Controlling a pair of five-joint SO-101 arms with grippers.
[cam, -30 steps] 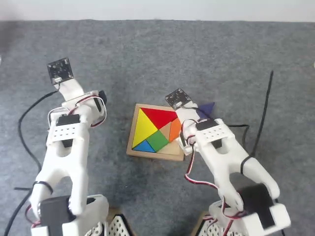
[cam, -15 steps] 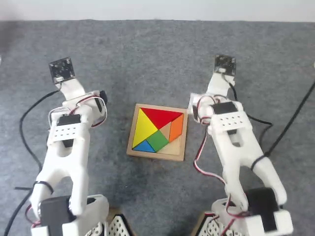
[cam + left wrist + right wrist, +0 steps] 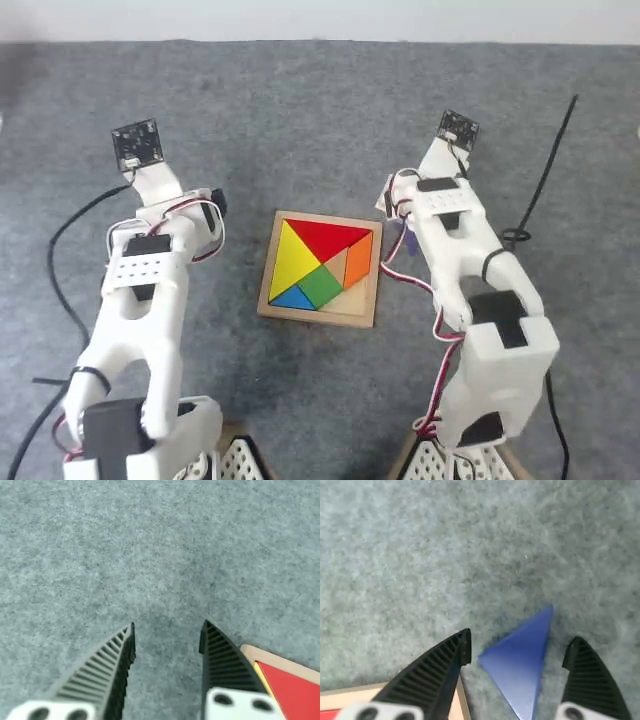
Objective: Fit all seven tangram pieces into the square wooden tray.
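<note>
The square wooden tray lies on the grey carpet between my two arms. In it sit a yellow triangle, a red triangle, a green piece, a small blue piece and an orange piece; bare wood shows beside them. A dark blue triangle lies flat on the carpet just outside the tray's corner. My right gripper hangs open above it, one finger on each side. Off the tray's other side my left gripper is open over bare carpet, near a tray corner.
Grey carpet covers the whole table. A black cable trails to the right of the right arm, and another loops left of the left arm. The pale back edge runs along the far side.
My right arm has swung off the tray's right edge and now stands over the dark blue triangle beside the tray. The left arm has shifted only slightly.
</note>
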